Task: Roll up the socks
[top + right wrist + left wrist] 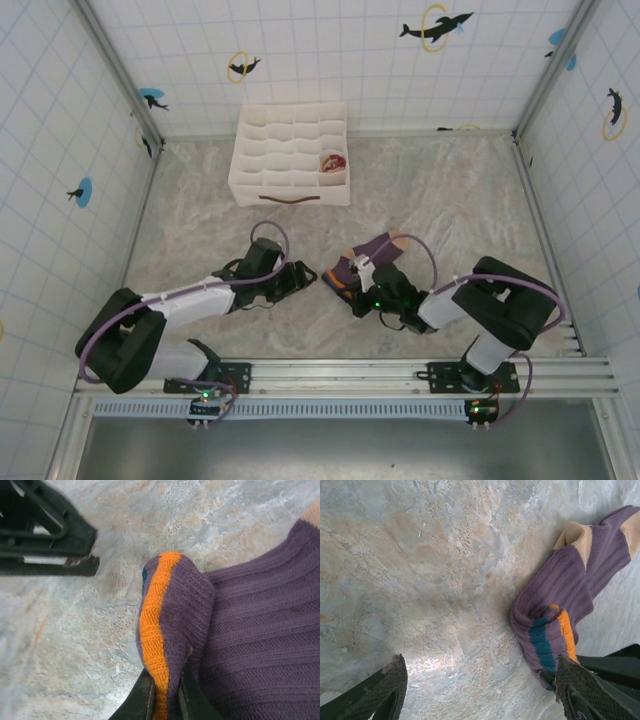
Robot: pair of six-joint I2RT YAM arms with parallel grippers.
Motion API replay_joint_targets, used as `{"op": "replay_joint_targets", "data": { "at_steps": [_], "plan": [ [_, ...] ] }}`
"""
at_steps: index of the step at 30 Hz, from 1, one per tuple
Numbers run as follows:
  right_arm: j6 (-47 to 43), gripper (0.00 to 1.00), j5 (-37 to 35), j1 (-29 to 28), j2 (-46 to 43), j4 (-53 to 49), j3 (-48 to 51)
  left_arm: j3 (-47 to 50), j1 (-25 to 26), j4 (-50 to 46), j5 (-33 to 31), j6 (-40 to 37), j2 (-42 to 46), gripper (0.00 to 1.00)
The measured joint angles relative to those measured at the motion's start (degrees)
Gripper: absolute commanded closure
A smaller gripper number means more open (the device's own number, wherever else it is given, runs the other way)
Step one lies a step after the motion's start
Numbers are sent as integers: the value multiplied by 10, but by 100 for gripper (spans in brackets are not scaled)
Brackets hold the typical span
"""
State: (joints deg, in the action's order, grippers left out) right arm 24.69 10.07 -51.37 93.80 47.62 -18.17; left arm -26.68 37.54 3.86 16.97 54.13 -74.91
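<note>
A purple sock [372,252] with a tan toe lies on the table in front of the right arm. Its cuff, striped orange and teal, is folded over. My right gripper [167,682] is shut on that folded cuff [159,625], pinching the fabric between its fingers. Just left of the cuff, my left gripper [485,692] stands open over bare table; its right finger [582,690] is beside the sock [560,605], with nothing between the jaws. A second sock [332,162], beige and dark red, sits bundled in a compartment of the organiser box.
The white gridded organiser box [290,190] stands at the back centre of the table. Tiled walls close in the left, right and back sides. The left gripper's dark body [45,535] shows close to the cuff in the right wrist view.
</note>
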Motion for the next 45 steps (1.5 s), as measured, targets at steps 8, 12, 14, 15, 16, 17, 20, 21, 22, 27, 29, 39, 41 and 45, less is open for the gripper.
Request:
{"op": "replay_joint_targets", "data": {
  "at_steps": [8,12,14,15,16,17,20,21,22,27,29,39,41,45],
  "plan": [
    [114,100,124,55,47,68,6,16,31,59,-12,12,6,25],
    [164,100,171,73,73,83,-5,16,53,83,-12,17,-19,29],
    [190,100,190,79,82,80,-13,16,61,91,-12,18,-35,30],
    [200,100,197,80,85,77,-18,16,63,94,-12,19,-42,31],
    [213,100,205,84,88,72,-24,16,64,101,-12,19,-49,32],
    [225,100,212,87,91,68,-28,13,65,104,-12,19,-54,33],
    [262,100,230,97,97,65,-33,4,65,116,-11,19,-71,35],
    [274,100,235,101,99,66,-33,0,65,118,-11,19,-77,36],
    [286,100,239,103,101,68,-33,-4,66,121,-11,19,-84,37],
    [338,100,252,111,109,80,-33,-21,71,140,-9,30,-118,49],
    [358,100,256,114,112,89,-32,-26,74,148,-9,34,-130,53],
    [425,93,259,121,129,139,-19,-35,78,172,-10,63,-162,83],
    [423,87,255,121,123,139,-14,-39,78,172,-9,65,-164,90],
    [387,66,231,121,75,79,-9,-55,83,152,-12,63,-165,99]
  ]
}}
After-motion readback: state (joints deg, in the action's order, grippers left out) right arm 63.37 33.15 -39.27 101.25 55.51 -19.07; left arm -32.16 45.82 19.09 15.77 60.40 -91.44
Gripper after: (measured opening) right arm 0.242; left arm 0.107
